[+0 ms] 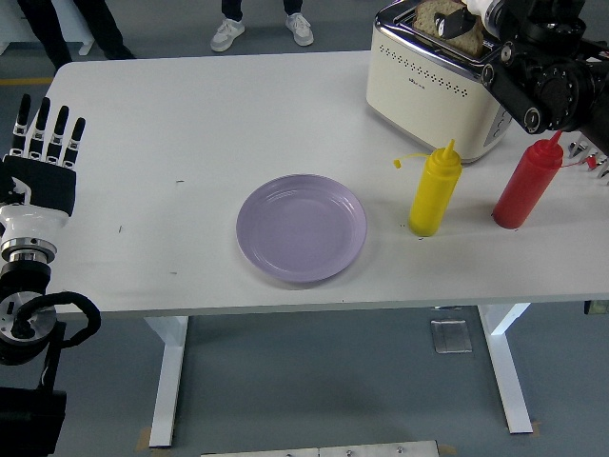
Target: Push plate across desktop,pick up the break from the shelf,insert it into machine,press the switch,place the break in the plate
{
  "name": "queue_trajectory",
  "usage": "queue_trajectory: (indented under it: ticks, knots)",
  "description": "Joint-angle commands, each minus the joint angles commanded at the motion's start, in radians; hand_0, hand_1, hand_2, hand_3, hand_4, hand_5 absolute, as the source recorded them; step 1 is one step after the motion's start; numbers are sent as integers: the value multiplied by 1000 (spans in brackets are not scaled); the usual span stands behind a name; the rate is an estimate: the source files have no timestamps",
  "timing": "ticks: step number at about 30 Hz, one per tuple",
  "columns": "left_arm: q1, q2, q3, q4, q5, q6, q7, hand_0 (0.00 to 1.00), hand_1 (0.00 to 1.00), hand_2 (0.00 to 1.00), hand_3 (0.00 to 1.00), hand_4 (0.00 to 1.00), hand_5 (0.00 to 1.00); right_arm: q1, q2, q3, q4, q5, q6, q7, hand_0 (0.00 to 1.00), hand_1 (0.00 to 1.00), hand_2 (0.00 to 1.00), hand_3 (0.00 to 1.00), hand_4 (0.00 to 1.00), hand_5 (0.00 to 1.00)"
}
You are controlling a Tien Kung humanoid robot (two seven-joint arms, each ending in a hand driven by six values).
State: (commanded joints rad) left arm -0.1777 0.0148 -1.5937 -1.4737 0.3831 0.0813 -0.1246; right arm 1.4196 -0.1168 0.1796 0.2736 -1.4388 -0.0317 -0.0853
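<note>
Toaster (433, 81) top cut off at upper frame edge; right hand (466, 21) mostly hidden behind its own arm, grip on bread (440, 16) unclear.

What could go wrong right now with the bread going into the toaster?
The bread sits only partly in the toaster slot under the right hand; it may jam or tilt. The right forearm hangs close above the red bottle, which stands near the yellow bottle; a swing could topple either.
</note>
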Motion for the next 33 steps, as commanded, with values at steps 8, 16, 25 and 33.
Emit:
queue_trajectory:
  ticks: [8, 16, 25, 33]
  knots:
    - [7, 0, 0, -2, 0, 0, 0, 797, 810, 833, 764, 619, 998, 6, -65, 135, 71, -150, -25, 1, 232, 356, 432, 500, 334, 100]
    - [20, 2, -3, -3, 1, 0, 0, 796, 810, 832, 764, 619, 998, 25, -164, 305, 232, -302, -53, -12, 240, 340, 418, 486, 290, 92]
    - [26, 3, -5, -4, 1, -1, 0, 796, 810, 832, 764, 619, 998, 41, -214, 456, 451, -264, -12, -29, 250, 334, 410, 481, 275, 86]
    - [32, 4, -18, -5, 2, 0, -1, 796, 810, 832, 764, 619, 998, 45, -218, 413, 641, -91, 110, -47, 242, 333, 410, 480, 267, 88]
